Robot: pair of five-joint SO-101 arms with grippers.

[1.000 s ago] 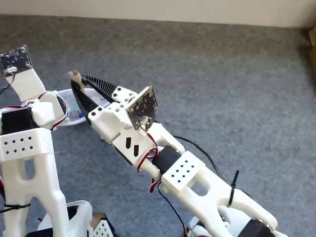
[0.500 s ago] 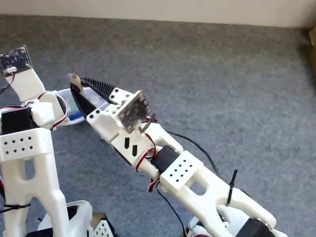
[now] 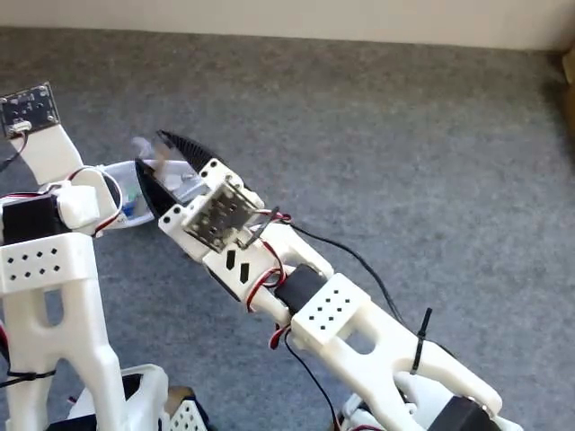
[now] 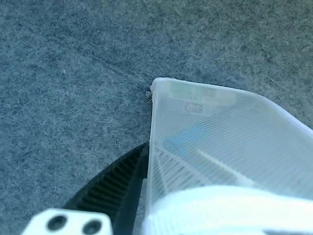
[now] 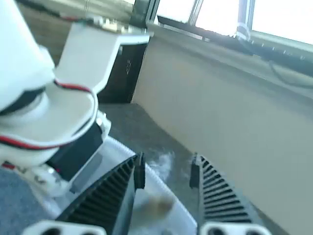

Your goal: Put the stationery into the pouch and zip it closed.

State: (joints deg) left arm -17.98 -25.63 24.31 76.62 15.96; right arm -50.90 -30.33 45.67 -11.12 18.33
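Two white arms stand side by side over a tabletop (image 3: 431,135) covered in grey pile. The left arm (image 3: 45,256) rises at the near left and bends down over a translucent, finely striped pouch (image 3: 126,180) (image 4: 220,142), which it holds up off the grey surface well beyond that arm's base. The left end effector (image 4: 156,159) is closed on the pouch: one black ribbed finger (image 4: 115,188) lies flat against the pouch's side edge, while the other finger is hidden under the material. One corner of the pouch (image 4: 155,83) points away from the wrist. A blue item (image 4: 183,139) shows faintly through the pouch wall, but its kind cannot be told. The right arm (image 3: 332,305) reaches diagonally from the near right towards the pouch, and its end effector (image 3: 148,150) (image 5: 167,171) hangs directly above the pouch's open end. Its two black fingers (image 5: 115,188) stand clearly apart, and nothing is clamped between their tips. Below the gap, a small brownish item (image 5: 154,205) appears against the pouch; it is too blurred to identify, and whether it touches either finger cannot be told. A pale wall (image 3: 296,18) borders the far edge of the grey surface.
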